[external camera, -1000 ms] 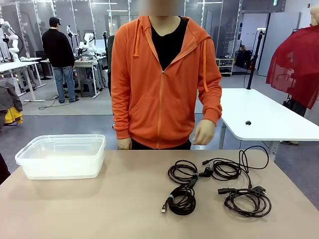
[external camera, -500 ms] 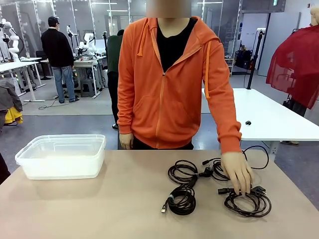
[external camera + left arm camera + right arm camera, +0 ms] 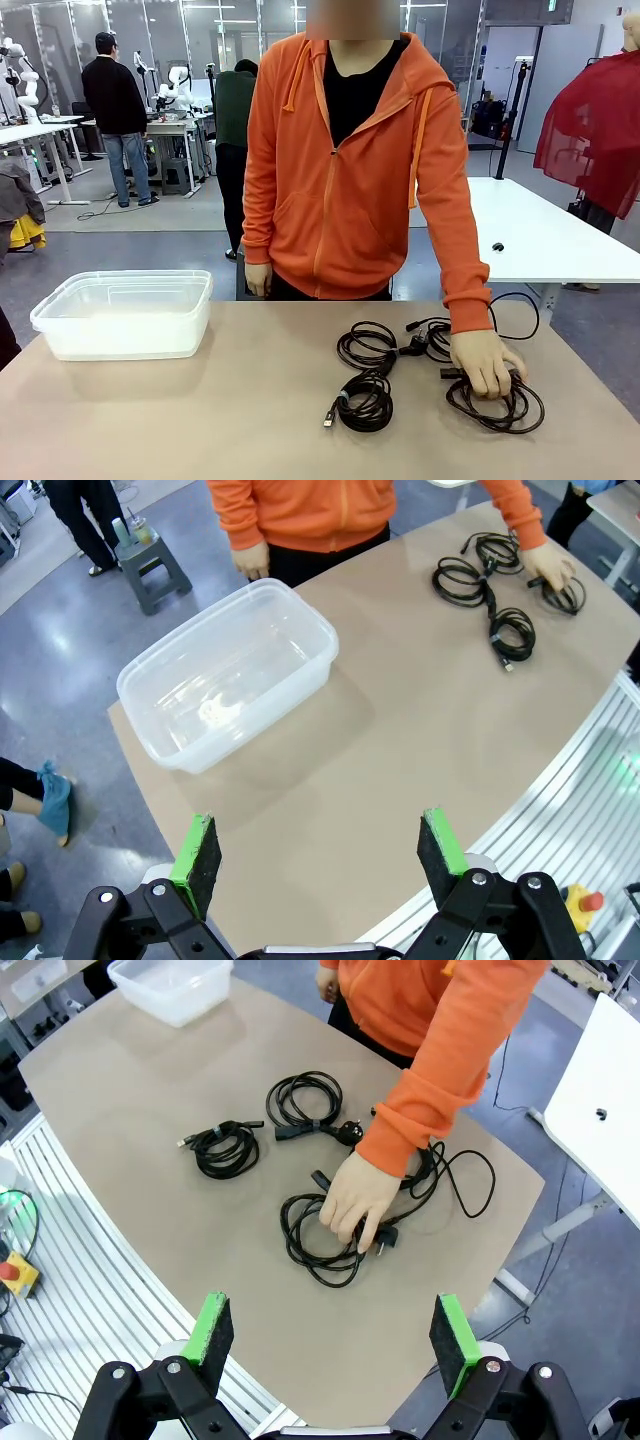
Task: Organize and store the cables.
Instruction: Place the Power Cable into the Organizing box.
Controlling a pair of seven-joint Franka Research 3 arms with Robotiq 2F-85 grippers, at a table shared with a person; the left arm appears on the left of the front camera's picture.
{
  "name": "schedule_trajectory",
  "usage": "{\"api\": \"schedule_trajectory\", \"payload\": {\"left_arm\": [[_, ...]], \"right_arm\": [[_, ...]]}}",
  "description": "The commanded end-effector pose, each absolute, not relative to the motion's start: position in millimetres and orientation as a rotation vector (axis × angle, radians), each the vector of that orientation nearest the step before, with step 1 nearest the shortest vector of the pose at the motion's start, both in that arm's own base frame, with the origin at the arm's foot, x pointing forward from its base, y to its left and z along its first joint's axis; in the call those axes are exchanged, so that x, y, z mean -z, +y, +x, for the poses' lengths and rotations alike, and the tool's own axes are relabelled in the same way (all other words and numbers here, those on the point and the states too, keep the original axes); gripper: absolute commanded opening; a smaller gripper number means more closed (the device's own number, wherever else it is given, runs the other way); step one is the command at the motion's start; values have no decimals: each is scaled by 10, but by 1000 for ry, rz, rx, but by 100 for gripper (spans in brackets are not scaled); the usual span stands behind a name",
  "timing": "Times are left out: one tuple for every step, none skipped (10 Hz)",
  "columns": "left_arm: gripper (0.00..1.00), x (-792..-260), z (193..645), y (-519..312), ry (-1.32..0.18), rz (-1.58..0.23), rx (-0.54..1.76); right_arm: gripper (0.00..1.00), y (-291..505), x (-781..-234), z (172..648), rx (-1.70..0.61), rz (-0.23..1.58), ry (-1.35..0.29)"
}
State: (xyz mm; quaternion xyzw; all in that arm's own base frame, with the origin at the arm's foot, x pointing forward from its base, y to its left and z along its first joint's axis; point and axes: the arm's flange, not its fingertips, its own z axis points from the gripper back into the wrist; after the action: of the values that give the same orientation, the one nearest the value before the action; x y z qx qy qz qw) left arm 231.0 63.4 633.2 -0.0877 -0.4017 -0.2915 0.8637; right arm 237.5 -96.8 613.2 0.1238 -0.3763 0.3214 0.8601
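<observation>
Lower right: person's hand (image 3: 487, 362) rests on the rightmost cable coil (image 3: 503, 408), fingers curled together over its upper strands; loops spill below the hand. Cannot tell whether it pinches.

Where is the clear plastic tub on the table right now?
In the front view the clear tub sits far left on the table, well apart from the cables.

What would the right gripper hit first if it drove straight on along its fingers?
Probably the person's hand, resting on a coiled cable on the table; depth is hard to judge.
</observation>
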Motion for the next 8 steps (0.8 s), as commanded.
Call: {"api": "schedule_trajectory", "payload": {"left_arm": [[100,-6322,2312,635,-840,-184,612],[100,-6322,2312,635,-840,-184,612],[100,-6322,2312,635,-840,-184,612],[100,-6322,2312,635,-840,-184,612],[100,-6322,2312,635,-840,-184,612],[100,-6322,2312,635,-840,-184,612],[100,-6322,2312,635,-840,-184,612],[100,-6322,2312,635,-840,-184,612]], "right_arm": [[100,-973,-6137,2373,-675,260,-792],[100,-973,-6137,2373,-675,260,-792],[100,-973,-6137,2373,-675,260,-792],[100,-973,-6137,2373,-675,260,-792],[100,-973,-6137,2373,-675,260,-792],[100,-973,-6137,2373,-675,260,-792],[100,-973,-6137,2373,-675,260,-792],[100,-973,-6137,2373,-675,260,-792]]}}
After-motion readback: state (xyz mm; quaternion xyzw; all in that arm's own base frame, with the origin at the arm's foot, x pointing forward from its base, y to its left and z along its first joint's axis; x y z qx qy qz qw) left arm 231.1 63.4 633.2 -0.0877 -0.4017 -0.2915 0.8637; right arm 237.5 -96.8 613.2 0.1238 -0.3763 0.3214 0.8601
